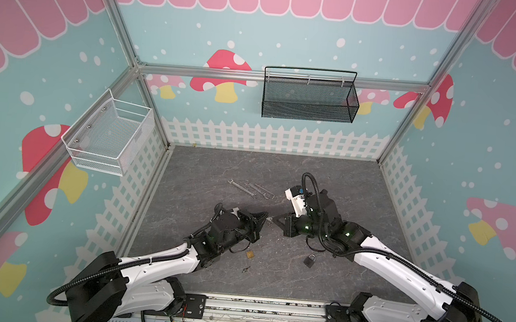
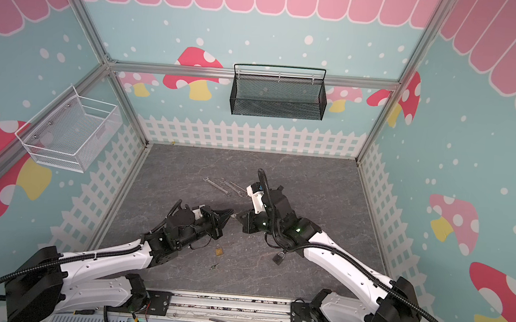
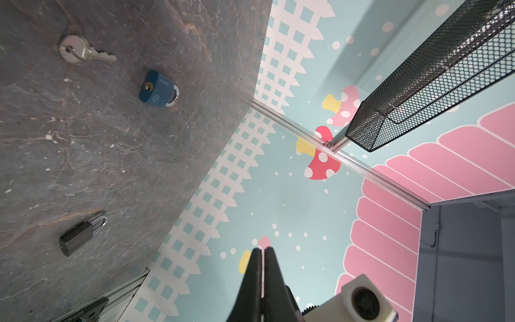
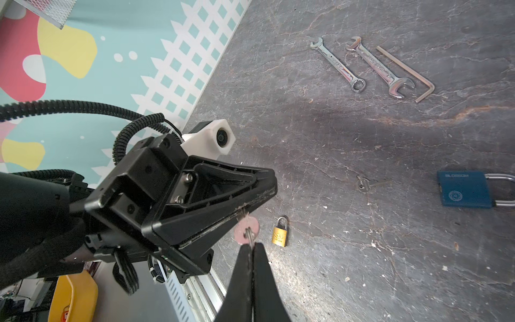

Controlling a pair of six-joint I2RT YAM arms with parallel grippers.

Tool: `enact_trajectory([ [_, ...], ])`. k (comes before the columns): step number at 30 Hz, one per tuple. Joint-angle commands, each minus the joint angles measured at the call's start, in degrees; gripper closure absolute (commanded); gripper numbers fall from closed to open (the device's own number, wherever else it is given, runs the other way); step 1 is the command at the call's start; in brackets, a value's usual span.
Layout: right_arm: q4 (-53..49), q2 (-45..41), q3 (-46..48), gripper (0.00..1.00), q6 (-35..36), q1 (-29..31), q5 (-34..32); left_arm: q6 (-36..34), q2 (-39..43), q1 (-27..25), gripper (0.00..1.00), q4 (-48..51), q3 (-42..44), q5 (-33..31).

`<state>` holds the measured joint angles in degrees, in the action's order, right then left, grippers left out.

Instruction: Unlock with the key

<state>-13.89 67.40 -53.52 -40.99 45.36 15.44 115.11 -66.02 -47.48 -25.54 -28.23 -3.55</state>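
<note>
Holding small round-headed metal key (image 4: 246, 230) between my claws: right claw (image 4: 253, 245) clamped at head, left claw (image 4: 274, 186) seemingly clamped on blade; long axis bridging both.

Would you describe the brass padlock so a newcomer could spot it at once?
On the grey table, look near the front edge, between the left arm and right arm. The brass padlock lies there, near a dark padlock; it is the only gold-coloured lock.
</note>
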Motion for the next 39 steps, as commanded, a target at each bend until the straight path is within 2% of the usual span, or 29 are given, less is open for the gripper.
enact_trajectory([
  [1, 0.11, -1.54, 0.51, 1.00, -0.38, -0.20, 0.11, 0.58, 1.14, -0.33, 1.00, 1.23, -0.90, -1.27],
  [7, -0.86, -1.83, -0.13, 1.00, 0.78, -0.49, 0.06, -2.90, 1.33, -0.33, 1.00, 1.94, -1.99, -2.07],
  [12, -1.02, -3.50, 0.16, 0.71, 0.78, -2.59, 3.88, -11.70, 1.22, 0.15, 1.00, 2.98, -4.04, -2.41],
  [15, -1.14, -5.00, 0.46, 0.56, 1.15, -4.90, 7.69, -20.14, 1.16, 0.98, 1.00, 3.98, -5.83, -1.39],
  [18, 0.40, -5.86, 0.98, 0.48, 0.96, -8.00, 14.72, -32.14, 1.46, 1.93, 1.00, 7.76, -9.25, -0.12],
  [21, 5.78, -5.81, 2.45, 0.46, -0.58, -10.48, 23.88, -43.61, 2.03, 2.22, 1.00, 11.69, -12.93, 0.82],
  [24, 12.59, -6.00, 4.34, 0.43, -3.32, -13.10, 30.73, -54.12, 2.29, 2.22, 1.00, 9.58, -14.95, 2.92],
  [26, 18.28, -6.31, 6.04, 0.37, -6.02, -14.56, 33.70, -58.89, 2.17, 2.22, 1.00, 8.10, -15.98, 4.74],
  [27, 19.94, -6.31, 6.53, 0.35, -6.74, -14.96, 34.10, -60.24, 2.05, 2.22, 1.00, 7.17, -16.36, 5.76],
  [31, 25.77, -5.17, 6.92, 0.35, -8.37, -15.22, 35.58, -63.61, 0.84, 2.13, 1.00, 2.85, -17.46, 10.62],
  [34, 31.64, -5.09, 8.03, 0.35, -10.99, -15.28, 35.91, -64.64, 0.72, 2.09, 1.00, 1.20, -17.36, 11.65],
  [39, 34.37, -3.68, 7.94, 0.41, -12.68, -15.29, 34.88, -64.66, 0.54, 2.04, 1.00, -1.87, -16.86, 13.07],
])
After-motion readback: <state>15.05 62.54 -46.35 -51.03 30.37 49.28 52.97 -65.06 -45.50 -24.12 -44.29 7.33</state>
